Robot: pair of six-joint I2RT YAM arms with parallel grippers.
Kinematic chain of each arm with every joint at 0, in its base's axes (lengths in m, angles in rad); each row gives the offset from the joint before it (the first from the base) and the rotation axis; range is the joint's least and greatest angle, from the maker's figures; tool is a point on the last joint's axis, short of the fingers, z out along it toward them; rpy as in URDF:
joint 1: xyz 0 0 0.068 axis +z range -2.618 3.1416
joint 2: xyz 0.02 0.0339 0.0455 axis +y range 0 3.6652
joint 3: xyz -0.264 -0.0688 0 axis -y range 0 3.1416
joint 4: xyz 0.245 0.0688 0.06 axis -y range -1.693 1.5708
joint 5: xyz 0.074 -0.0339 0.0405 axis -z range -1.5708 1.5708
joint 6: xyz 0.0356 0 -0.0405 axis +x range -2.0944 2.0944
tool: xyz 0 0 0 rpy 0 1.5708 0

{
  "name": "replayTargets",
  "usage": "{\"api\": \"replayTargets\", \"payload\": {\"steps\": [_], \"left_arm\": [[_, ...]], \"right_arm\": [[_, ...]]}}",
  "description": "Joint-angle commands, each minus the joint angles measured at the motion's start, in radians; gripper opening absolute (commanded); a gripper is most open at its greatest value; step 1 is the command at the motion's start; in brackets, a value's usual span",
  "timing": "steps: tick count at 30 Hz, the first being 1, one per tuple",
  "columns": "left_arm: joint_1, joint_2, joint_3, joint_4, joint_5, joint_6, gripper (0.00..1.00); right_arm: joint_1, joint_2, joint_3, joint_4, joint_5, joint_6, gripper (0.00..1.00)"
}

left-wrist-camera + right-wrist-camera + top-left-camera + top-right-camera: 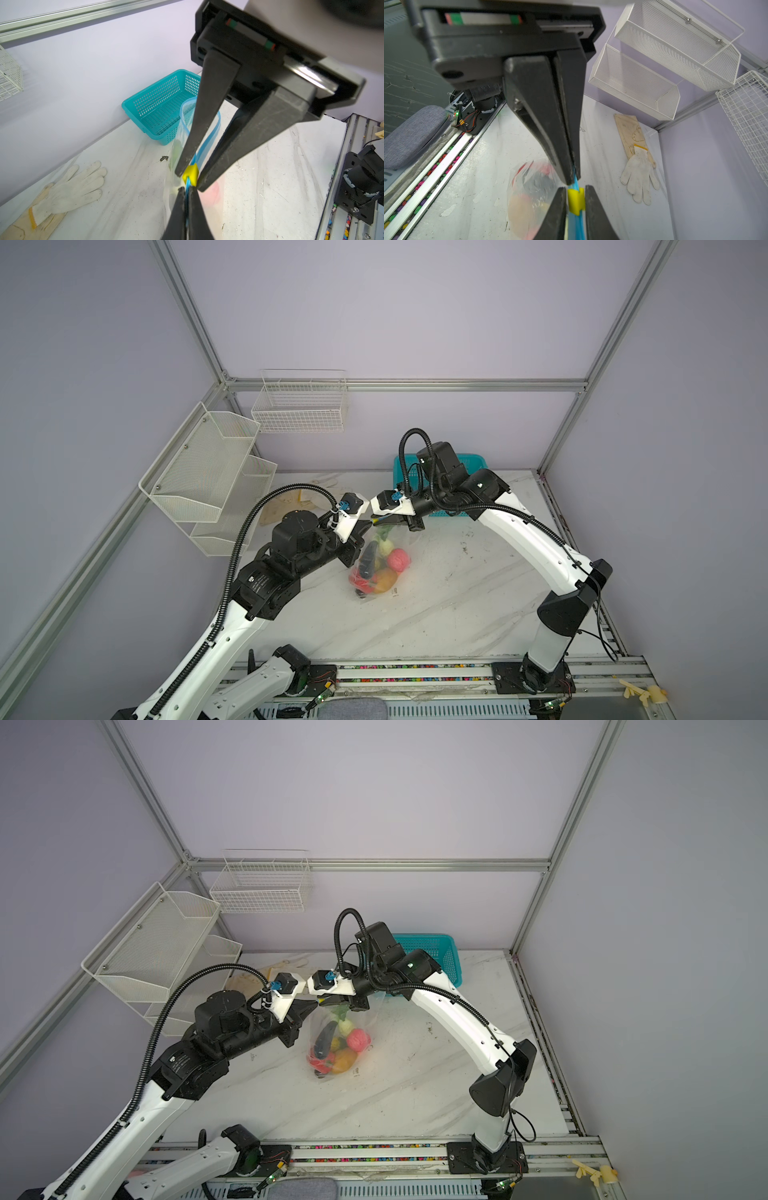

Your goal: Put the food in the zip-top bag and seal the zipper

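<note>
We note left gripper (187, 190) clamped on zipper (576, 228) strip. Right gripper (575, 190) nearly closed, fingers touching both sides of yellow slider (576, 201). Zip-top bag (395, 539), food (398, 561) inside, stands on table (457, 614) between arms.

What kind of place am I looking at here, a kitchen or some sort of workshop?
Most likely a robotics lab test cell: two robot arms bolted to a rail, bare walls in an aluminium frame, and toy food in a zip-top bag.
</note>
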Motion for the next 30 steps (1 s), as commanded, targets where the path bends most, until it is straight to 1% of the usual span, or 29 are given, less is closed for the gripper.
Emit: {"api": "replayTargets", "payload": {"steps": [1, 5, 17, 19, 22, 30], "left_arm": [[-0.004, -0.018, -0.022, 0.047, -0.012, 0.036, 0.0], [-0.004, -0.018, -0.024, 0.047, -0.012, 0.035, 0.0], [-0.004, -0.026, -0.038, 0.034, -0.043, 0.045, 0.0], [-0.005, -0.031, -0.044, 0.029, -0.058, 0.046, 0.0], [-0.004, -0.037, -0.054, 0.018, -0.091, 0.047, 0.0], [-0.004, -0.036, -0.07, -0.003, -0.231, 0.05, 0.0]], "right_arm": [[0.016, 0.022, 0.022, -0.025, -0.009, 0.001, 0.25], [0.018, 0.03, 0.04, -0.037, -0.007, -0.002, 0.24], [0.019, -0.004, 0.023, -0.033, 0.009, -0.001, 0.09], [0.019, -0.006, 0.022, -0.037, 0.013, 0.0, 0.08], [0.019, -0.008, 0.022, -0.042, 0.023, 0.005, 0.08], [0.019, -0.005, 0.013, -0.043, 0.091, 0.027, 0.07]]}}
